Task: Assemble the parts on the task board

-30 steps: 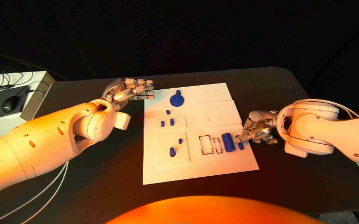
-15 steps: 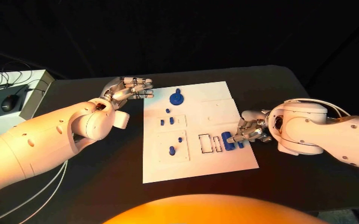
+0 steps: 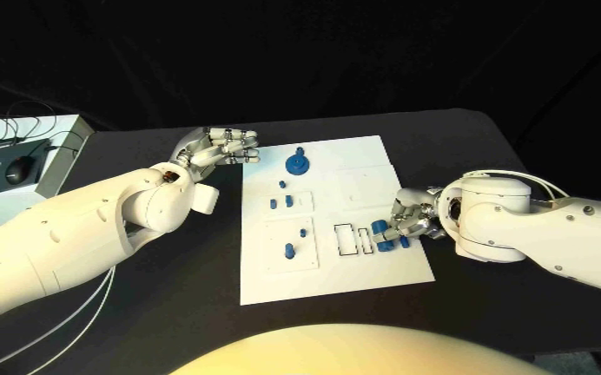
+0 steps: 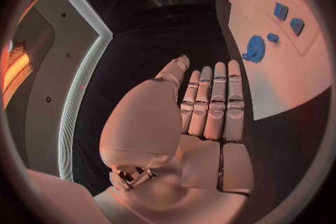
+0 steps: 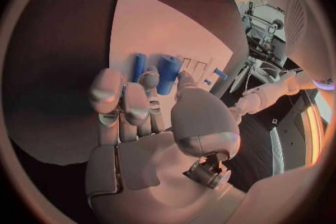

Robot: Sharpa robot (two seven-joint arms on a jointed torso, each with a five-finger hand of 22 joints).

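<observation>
Head view: since a second ago the right robot hand [image 3: 411, 220] has moved further in over the near right edge of the task board [image 3: 328, 219], its arm now reaching further across the black surface [image 3: 188, 279]; the left robot hand [image 3: 223, 148] has stayed where it was, just off the board's far left corner. The left hand's fingers lie straight and together, nothing in them, touching no part. The right hand's fingertips sit at the two blue cylinders, a thick cylinder [image 3: 379, 233] and a thin cylinder [image 3: 402, 240], lying by the outlined slots on the board's near right; contact looks likely, a firm hold cannot be told. A round blue disc [image 3: 295, 165] lies on the board's far end; small blue parts [image 3: 280, 203] sit mid-left, and another blue piece [image 3: 292, 253] near the left front. Left wrist view: the left hand [image 4: 210, 106] is flat, fingers extended side by side, empty, over the dark surface just beside the board [image 4: 280, 61]; disc [image 4: 255, 48] well apart from the fingertips. Right wrist view: the right hand [image 5: 140, 106] is curled forward, fingertips reaching the thick cylinder [image 5: 167, 74] and thin cylinder [image 5: 139, 66], both lying flat on the board [image 5: 161, 28].
</observation>
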